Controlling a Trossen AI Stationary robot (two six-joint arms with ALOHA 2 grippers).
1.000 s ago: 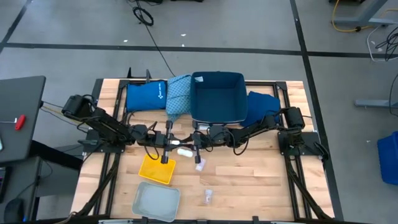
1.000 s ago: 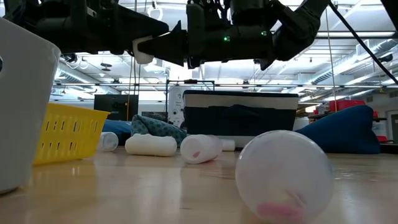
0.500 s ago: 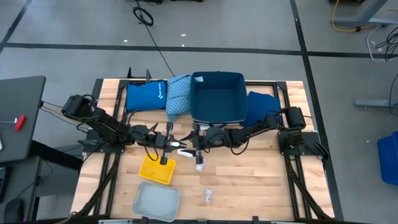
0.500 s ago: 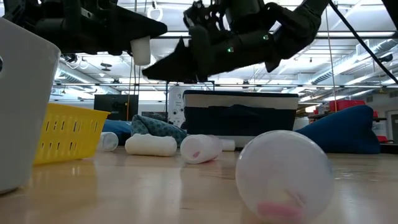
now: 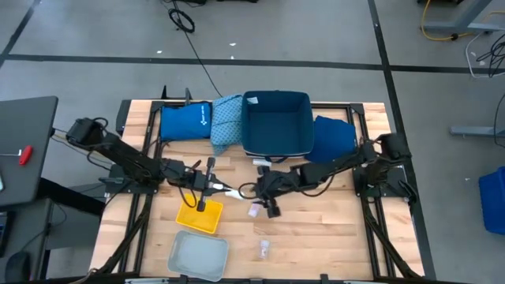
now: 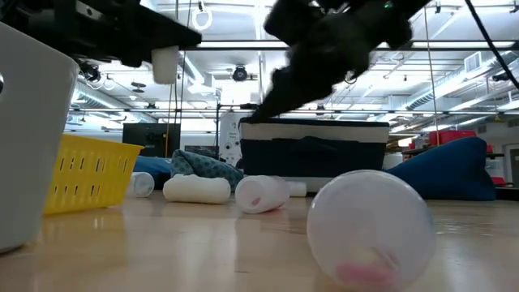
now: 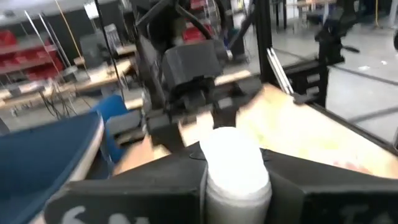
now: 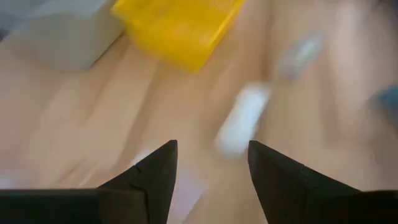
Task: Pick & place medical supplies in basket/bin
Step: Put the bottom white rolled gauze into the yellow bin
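On the wooden tabletop (image 5: 331, 221), a dark blue bin (image 5: 274, 123) sits at 12 o'clock, with a teal patterned cloth (image 5: 226, 118) touching its left side, a blue pouch (image 5: 186, 121) beyond that, and a dark blue cloth (image 5: 334, 136) at the bin's right. A yellow basket (image 5: 199, 214) lies near 7 o'clock, a white tray (image 5: 199, 254) just beyond it toward the front edge. The left tool (image 7: 235, 163) hangs just above the yellow basket's far edge, clenched on a short, smooth white tube (image 7: 234, 168) that stands upright between its fingers. The right tool (image 8: 208, 163) hovers near the tabletop's middle, released, its fingers apart over a white tube lying flat (image 8: 242, 121). In the low view a white roll (image 6: 197, 189), a tipped clear vial (image 6: 261, 194) and a larger clear vial (image 6: 371, 229) with pink inside rest before the bin.
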